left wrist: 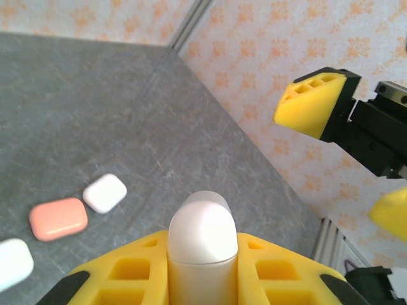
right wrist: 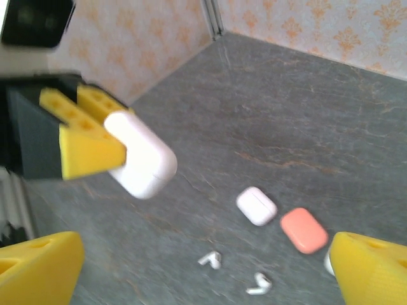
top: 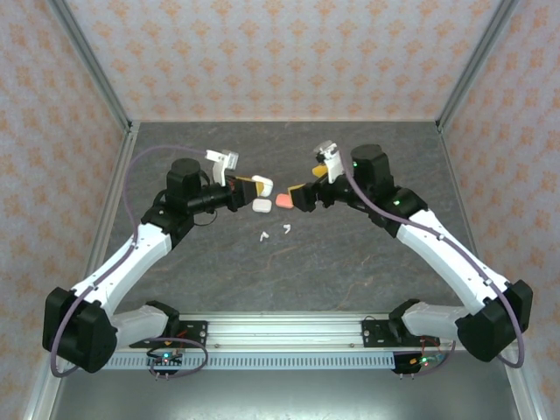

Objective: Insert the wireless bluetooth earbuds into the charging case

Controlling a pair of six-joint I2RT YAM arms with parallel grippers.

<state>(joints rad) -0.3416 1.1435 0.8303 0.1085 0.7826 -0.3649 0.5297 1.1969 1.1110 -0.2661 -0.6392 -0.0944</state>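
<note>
Well, I begin with the room. The walls (top: 289, 52) carry pale wallpaper with small orange flower ornaments, and slanted metal posts (top: 92, 66) mark the back corners. The table (top: 350, 262) is dark grey with lighter veins, like stone, and it looks matte.

The left arm (top: 131, 262) and the right arm (top: 446, 254) both reach toward the middle of the table, with their wrists facing each other.

The left gripper (left wrist: 202, 273) is closed tightly on a white charging case (left wrist: 202, 229). The case stands up between the yellow fingers and is held above the table. It is smooth, with a rounded top and a thin seam around it. The right gripper (left wrist: 337, 159) is just beside it, with the jaws spread wide and nothing between them.

Below the grippers, more cases lie on the table. A white case (right wrist: 256, 205) and a pink case (right wrist: 304, 230) lie side by side, very near but not touching. In my left wrist view, a third case (left wrist: 13, 264), also white, lies past the pink one.

The earbuds are the smallest things here. I see two of them on the table, a little closer to the arm bases than the cases. One earbud (top: 262, 235) is on the left and the other earbud (top: 287, 229) is near it, but apart. Both are white and hook-shaped, with a short stem. They are too blurred for me to tell more.
</note>
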